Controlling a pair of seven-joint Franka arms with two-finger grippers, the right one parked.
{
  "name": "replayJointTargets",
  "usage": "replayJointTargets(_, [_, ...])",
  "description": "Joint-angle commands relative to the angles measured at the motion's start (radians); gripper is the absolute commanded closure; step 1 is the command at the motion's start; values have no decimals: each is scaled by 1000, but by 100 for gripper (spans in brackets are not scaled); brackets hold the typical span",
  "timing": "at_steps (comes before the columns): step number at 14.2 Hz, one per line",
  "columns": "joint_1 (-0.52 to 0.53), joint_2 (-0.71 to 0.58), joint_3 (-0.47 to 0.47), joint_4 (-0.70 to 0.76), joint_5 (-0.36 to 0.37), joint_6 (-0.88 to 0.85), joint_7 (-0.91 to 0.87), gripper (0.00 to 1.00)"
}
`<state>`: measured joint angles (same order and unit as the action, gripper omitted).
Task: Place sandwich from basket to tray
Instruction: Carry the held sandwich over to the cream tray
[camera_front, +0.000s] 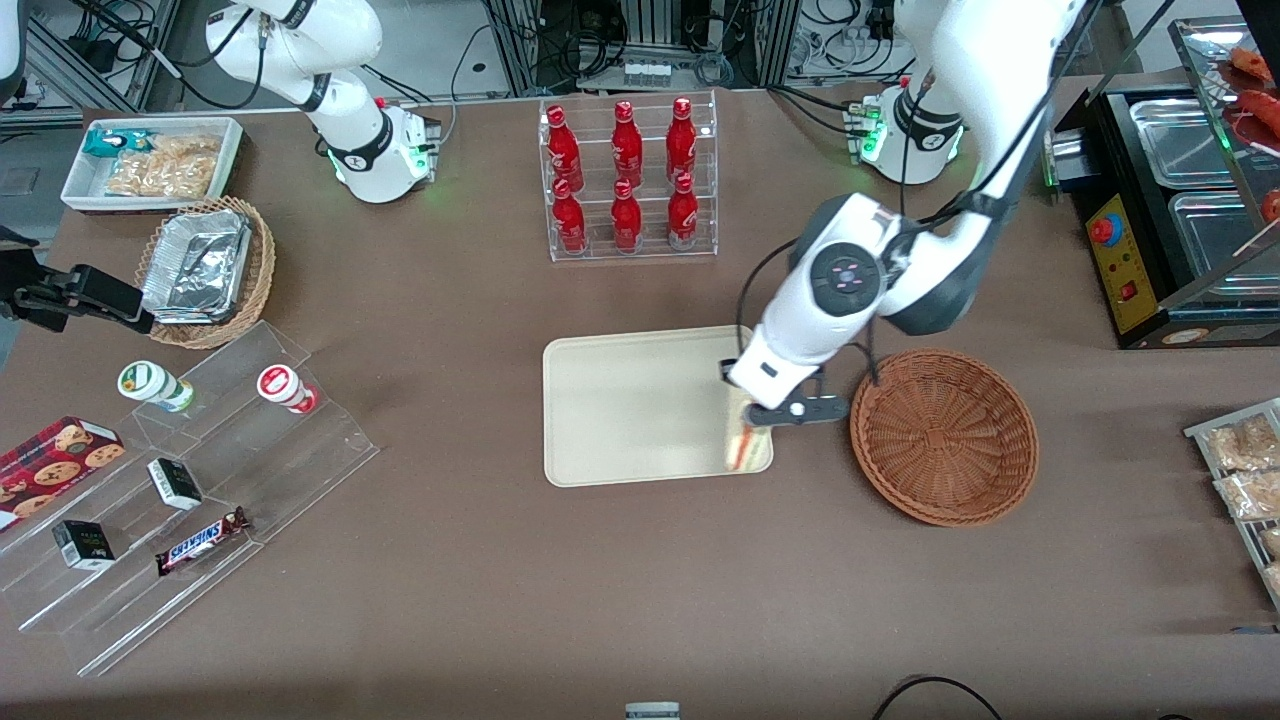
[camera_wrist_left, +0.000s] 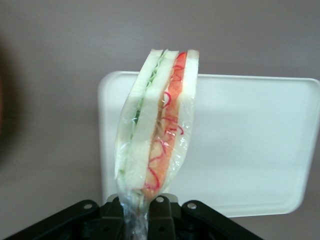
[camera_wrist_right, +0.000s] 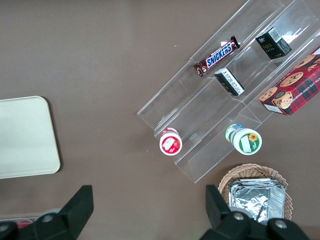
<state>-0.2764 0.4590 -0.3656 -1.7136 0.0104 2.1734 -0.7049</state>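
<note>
At the parked arm's end of the brown table (camera_front: 450, 560) there is a clear plastic step shelf (camera_front: 190, 500) with a Snickers bar (camera_front: 203, 540) on it, and a pale woven basket with shiny foil trays (camera_front: 205, 270) farther from the front camera. In the middle, a clear rack of red bottles (camera_front: 628, 178) stands farther from the front camera than the flat cream tray with round corners (camera_front: 630, 405).

My black two-finger gripper (camera_front: 752, 418) hangs over the tray's edge, the edge next to the round reddish-brown woven basket (camera_front: 944, 436). My fingers (camera_wrist_left: 160, 210) are pinched tight on the clear wrap at one end of the small wedge sandwich of pale bread with red and green filling (camera_wrist_left: 157, 125). The sandwich hangs from my fingers above the tray, near the corner closest to the front camera. I cannot tell if it touches the tray. The reddish-brown basket sits just beside the tray, toward the working arm's end, with nothing inside it
</note>
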Motion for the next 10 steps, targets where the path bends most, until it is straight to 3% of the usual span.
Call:
replayJointTargets(1, [-110, 145, 34, 176, 17, -9, -106, 92])
replayJointTargets(4, [-268, 262, 143, 282, 88, -7, -292, 92])
replayJointTargets(8, [-317, 325, 148, 330, 92, 23, -347, 91])
replayJointTargets(10, [-326, 334, 148, 330, 94, 32, -355, 81])
